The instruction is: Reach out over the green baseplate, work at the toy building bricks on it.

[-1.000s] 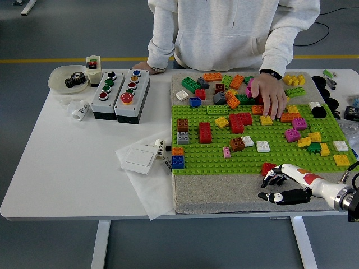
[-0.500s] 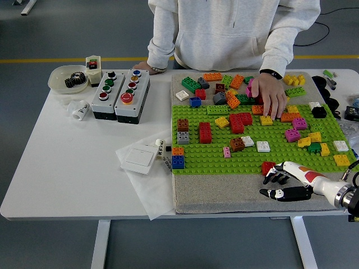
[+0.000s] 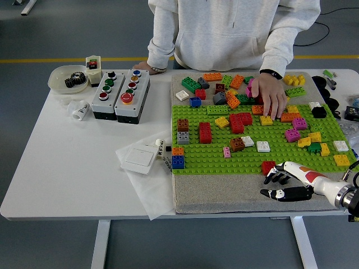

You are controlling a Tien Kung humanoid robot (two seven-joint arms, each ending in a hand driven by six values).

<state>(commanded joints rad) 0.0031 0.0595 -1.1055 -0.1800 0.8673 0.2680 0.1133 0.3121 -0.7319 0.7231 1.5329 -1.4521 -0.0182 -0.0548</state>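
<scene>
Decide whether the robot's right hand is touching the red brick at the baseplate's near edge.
Cannot tell. In the head view the right hand has its fingertips right beside the red brick, with no clear gap, yet contact is not plainly visible.

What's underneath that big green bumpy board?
The green baseplate lies on a grey cloth mat, which shows along its near and far edges, with the white table below. Whatever is directly under the plate is covered.

Button boxes (image 3: 119, 93), gear bowl (image 3: 68, 78), person (image 3: 233, 31)
</scene>
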